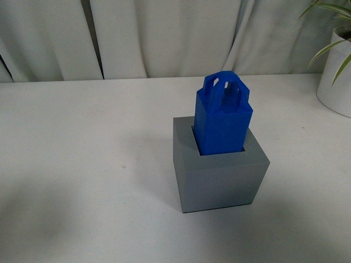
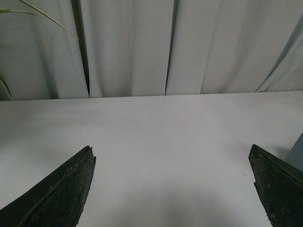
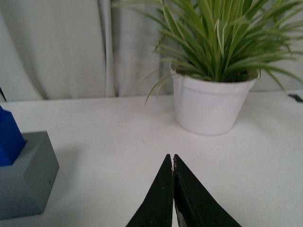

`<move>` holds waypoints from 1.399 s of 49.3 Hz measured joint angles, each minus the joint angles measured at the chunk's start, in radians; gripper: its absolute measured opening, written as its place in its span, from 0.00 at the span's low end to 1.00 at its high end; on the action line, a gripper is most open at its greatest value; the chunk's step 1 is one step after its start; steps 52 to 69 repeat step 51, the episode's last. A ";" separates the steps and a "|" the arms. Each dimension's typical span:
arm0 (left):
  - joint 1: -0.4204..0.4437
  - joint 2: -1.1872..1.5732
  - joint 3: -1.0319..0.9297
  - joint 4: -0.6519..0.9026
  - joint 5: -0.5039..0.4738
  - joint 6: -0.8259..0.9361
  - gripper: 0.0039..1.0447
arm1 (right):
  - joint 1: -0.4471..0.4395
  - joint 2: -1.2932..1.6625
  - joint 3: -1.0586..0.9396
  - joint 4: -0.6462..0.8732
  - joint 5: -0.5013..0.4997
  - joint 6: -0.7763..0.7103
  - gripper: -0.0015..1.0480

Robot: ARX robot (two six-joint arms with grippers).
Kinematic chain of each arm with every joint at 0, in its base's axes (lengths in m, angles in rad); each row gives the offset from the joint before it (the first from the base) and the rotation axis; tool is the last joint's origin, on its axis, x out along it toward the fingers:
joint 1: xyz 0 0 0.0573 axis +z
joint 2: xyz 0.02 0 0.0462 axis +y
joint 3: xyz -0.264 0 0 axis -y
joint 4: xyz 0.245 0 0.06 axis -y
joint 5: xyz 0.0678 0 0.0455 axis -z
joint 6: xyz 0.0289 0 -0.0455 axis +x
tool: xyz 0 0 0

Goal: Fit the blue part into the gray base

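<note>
From my front camera I see the gray base (image 1: 221,170) sitting on the white table (image 1: 82,164). The blue part (image 1: 222,118) stands in the square hole in the top of the gray base. Its lower end is down inside the hole and its top with the two loops sticks up high above the base. It looks a little tilted. A white pot (image 1: 337,76) with green leaves is on the table, far off to the right of the gray base and a bit behind it. White curtains (image 1: 164,35) hang behind the table. None of my arms show here. From my left wrist camera I see my left gripper (image 2: 173,184). Its two dark fingers (image 2: 61,194) are wide apart, and there is only bare table between them. A small gray edge, likely the gray base (image 2: 298,153), peeks in just beside one finger. Curtains hang at the back. From my right wrist camera I see my right gripper (image 3: 173,163). Its two dark fingers (image 3: 158,198) are pressed together with nothing between them. It is over the table, well apart from the gray base (image 3: 26,177), and the blue part (image 3: 9,139) shows in the top of the base. The white pot with the plant (image 3: 213,101) stands on the table beyond my gripper, on the other side from the gray base.
</note>
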 joint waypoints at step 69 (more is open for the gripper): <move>0.000 0.000 0.000 0.000 0.000 0.000 0.94 | 0.000 -0.026 0.000 -0.007 0.000 0.001 0.93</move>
